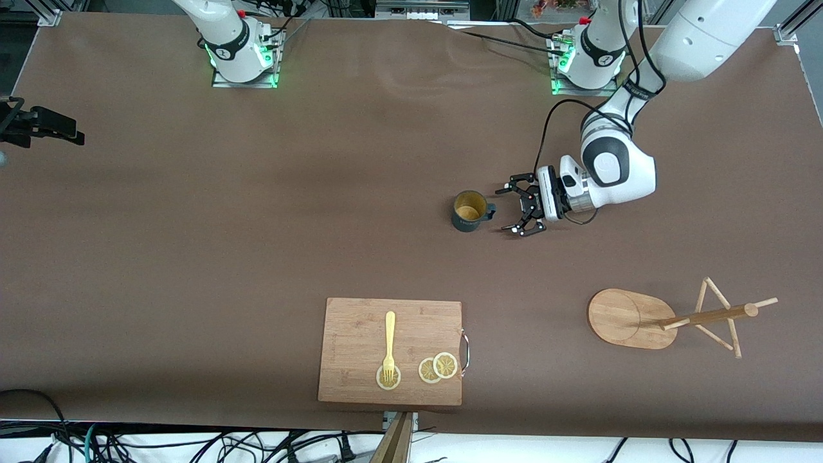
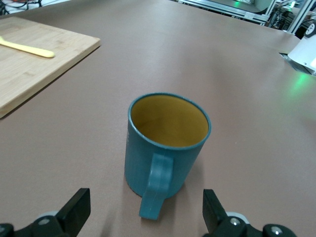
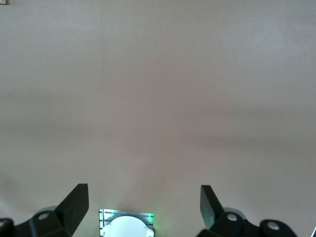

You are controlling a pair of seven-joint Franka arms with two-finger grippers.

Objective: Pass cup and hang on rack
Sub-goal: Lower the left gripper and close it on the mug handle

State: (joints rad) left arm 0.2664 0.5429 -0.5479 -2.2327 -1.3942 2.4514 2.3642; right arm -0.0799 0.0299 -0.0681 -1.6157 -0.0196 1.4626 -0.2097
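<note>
The dark teal cup (image 1: 469, 211) stands upright on the table, yellowish inside, its handle turned toward my left gripper (image 1: 506, 208). That gripper is open and low, just beside the handle and not touching it. In the left wrist view the cup (image 2: 165, 143) fills the middle, and the handle's end lies between the spread fingers of the left gripper (image 2: 146, 207). The wooden rack (image 1: 627, 318) is nearer the front camera, toward the left arm's end, its post and pegs (image 1: 714, 315) bare. My right gripper (image 3: 143, 202) is open and empty high over its own base, at the left edge of the front view.
A wooden cutting board (image 1: 360, 334) lies near the table's front edge with a yellow fork (image 1: 389, 344) and lemon slices (image 1: 437, 368) on it; it also shows in the left wrist view (image 2: 29, 74). The black device (image 1: 38, 125) at the right arm's end is my right gripper.
</note>
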